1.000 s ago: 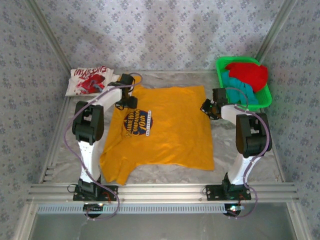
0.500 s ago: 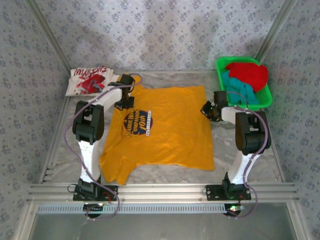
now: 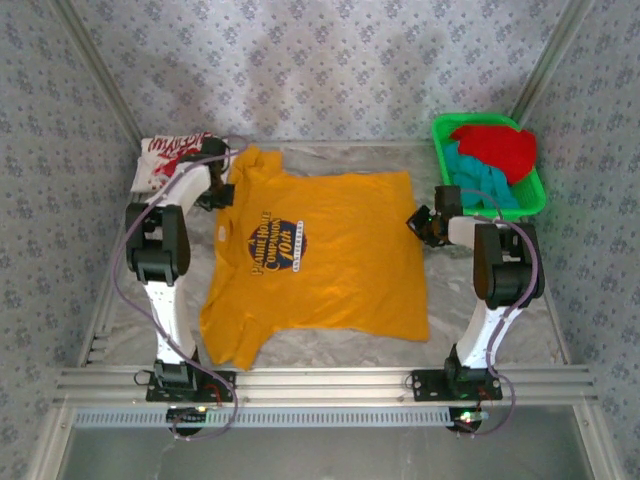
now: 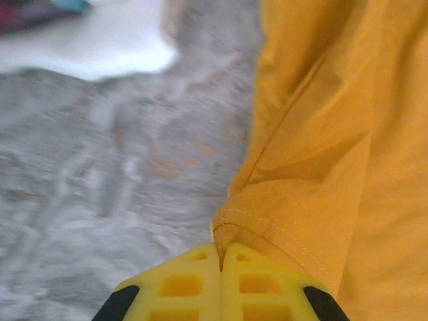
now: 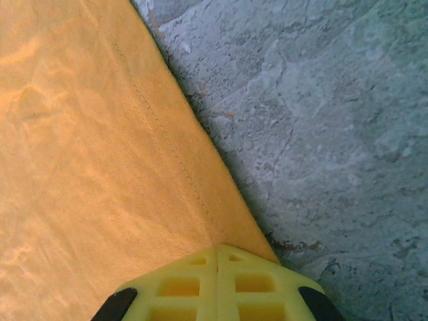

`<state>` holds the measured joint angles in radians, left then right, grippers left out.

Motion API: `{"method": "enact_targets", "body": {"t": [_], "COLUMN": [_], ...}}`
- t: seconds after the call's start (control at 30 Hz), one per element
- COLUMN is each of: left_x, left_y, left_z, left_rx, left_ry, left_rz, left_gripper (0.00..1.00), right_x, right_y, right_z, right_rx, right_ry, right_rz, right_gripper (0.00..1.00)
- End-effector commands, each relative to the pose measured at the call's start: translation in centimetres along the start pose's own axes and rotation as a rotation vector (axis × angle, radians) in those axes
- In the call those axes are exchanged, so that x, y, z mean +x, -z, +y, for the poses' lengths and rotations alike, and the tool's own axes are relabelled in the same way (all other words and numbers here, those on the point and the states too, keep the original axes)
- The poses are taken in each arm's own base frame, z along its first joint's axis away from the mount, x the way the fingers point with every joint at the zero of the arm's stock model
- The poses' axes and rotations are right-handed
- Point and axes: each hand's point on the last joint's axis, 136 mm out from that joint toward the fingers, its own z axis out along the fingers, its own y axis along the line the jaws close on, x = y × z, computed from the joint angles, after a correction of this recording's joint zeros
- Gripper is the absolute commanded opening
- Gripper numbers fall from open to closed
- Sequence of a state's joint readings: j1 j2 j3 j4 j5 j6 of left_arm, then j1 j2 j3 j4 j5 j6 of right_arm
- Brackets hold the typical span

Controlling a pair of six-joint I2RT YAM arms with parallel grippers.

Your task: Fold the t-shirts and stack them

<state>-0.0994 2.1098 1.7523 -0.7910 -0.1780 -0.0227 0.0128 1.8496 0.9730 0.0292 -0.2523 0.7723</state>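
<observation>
Left tool (image 4: 221, 257) clamped tight; right tool (image 5: 217, 257) seemingly likewise; left arm (image 3: 160, 250) stretched forward.

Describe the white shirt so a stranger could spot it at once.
Start at the big yellow shirt spread across the table. Beyond its far left corner, by the wall, lies the white shirt, folded. It alone is white with a red print; the red shirt and teal shirt sit in a green basket.
</observation>
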Motion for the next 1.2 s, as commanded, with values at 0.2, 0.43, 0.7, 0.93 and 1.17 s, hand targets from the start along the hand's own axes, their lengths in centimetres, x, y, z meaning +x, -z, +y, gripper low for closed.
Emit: {"method": "enact_targets", "body": {"t": [0.2, 0.43, 0.7, 0.93, 1.17], "left_x": [-3.2, -3.6, -2.1, -0.1, 2.7], "left_y": [1.6, 7.1, 3.4, -0.9, -2.4], "left_z": [6.1, 3.3, -7.5, -9.8, -13.0], "left_rx": [-0.204, -0.036, 0.307, 0.312, 0.41], "left_ry": [-0.188, 0.069, 0.233, 0.279, 0.362], "left_rz": [0.039, -0.153, -0.239, -0.137, -0.088], "left_gripper": [0.57, 0.54, 0.36, 0.33, 0.33], "right_x": [-0.3, -1.2, 0.2, 0.6, 1.1], "right_y": [0.8, 4.7, 2.8, -1.2, -4.0], "right_z": [-0.9, 2.8, 8.1, 7.9, 5.4], "right_rx": [0.05, 0.045, 0.157, 0.216, 0.206], "right_ry": [-0.022, 0.176, 0.448, 0.427, 0.231], "right_rz": [0.001, -0.085, -0.042, 0.011, 0.063], "right_gripper": [0.07, 0.1, 0.0, 0.0, 0.0]}}
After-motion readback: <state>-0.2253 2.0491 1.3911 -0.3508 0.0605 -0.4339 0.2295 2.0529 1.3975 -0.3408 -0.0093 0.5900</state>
